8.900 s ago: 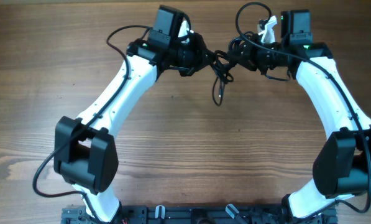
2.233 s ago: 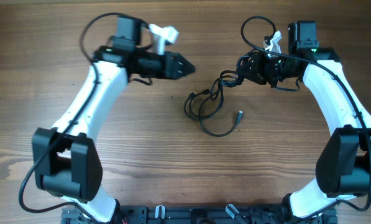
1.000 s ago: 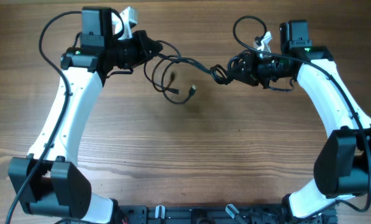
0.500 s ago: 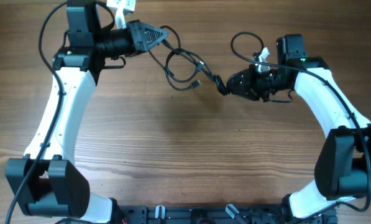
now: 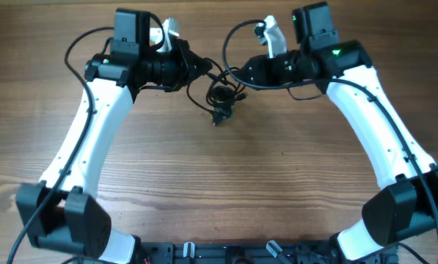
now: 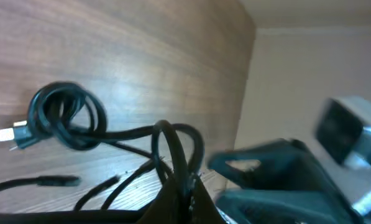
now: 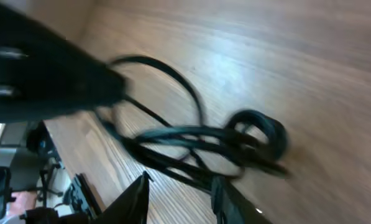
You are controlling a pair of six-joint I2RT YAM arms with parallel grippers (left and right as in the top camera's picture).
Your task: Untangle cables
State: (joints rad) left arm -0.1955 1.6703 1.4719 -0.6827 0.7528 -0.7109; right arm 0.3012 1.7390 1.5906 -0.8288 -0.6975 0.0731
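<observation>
The cables (image 5: 220, 95) are thin black cords bunched in a small clump at the back middle of the table, with plug ends hanging toward the front. My left gripper (image 5: 199, 68) sits just left of the clump. In the left wrist view it (image 6: 184, 190) is shut on a few strands, with a coiled loop (image 6: 64, 115) and a pale plug hanging beyond above the wood. My right gripper (image 5: 237, 75) is just right of the clump. In the right wrist view its jaws (image 7: 182, 199) stand apart, with the cable tangle (image 7: 253, 134) just ahead of the fingertips.
The wooden table (image 5: 226, 191) runs under both arms. The two grippers are close together, almost tip to tip. Thicker black arm wires loop above each wrist (image 5: 237, 37). A black rail (image 5: 226, 253) lines the front edge.
Both grippers have moved together toward the back middle, the right arm swinging left and back. The cable, stretched out before, now hangs bunched in a clump between them.
</observation>
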